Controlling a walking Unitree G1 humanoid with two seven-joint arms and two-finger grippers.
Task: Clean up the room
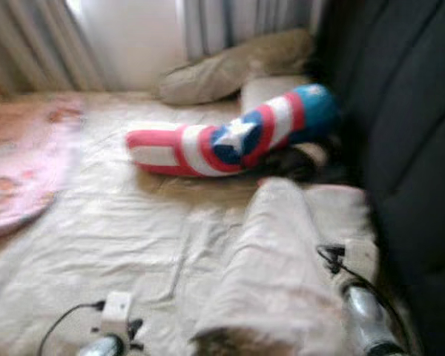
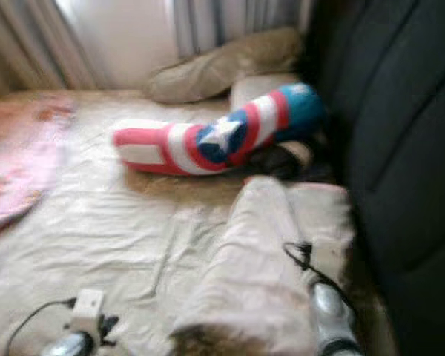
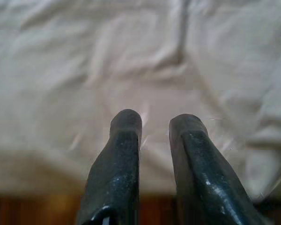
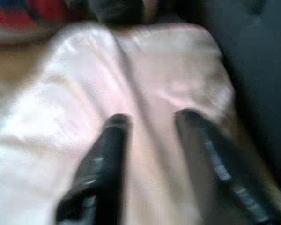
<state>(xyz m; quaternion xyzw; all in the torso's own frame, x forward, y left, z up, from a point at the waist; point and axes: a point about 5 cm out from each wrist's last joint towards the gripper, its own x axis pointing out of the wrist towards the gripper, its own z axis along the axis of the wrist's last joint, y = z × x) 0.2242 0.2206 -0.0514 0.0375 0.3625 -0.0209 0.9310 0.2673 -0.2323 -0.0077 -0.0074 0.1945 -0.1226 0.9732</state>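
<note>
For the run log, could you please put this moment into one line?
left pincer: open over cream sheet | right pincer: open over folded beige blanket | star-striped pillow: lying beyond, untouched

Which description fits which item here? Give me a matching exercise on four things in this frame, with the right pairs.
Items:
1. long cushion
2. blanket
3. headboard
4. sheet

Descriptions:
a. dark, on the right
b. pink, on the left
c. red, white and blue with a star
d. cream, wrinkled, spread over the bed

Pairs: 1-c, 2-b, 3-a, 4-d
</note>
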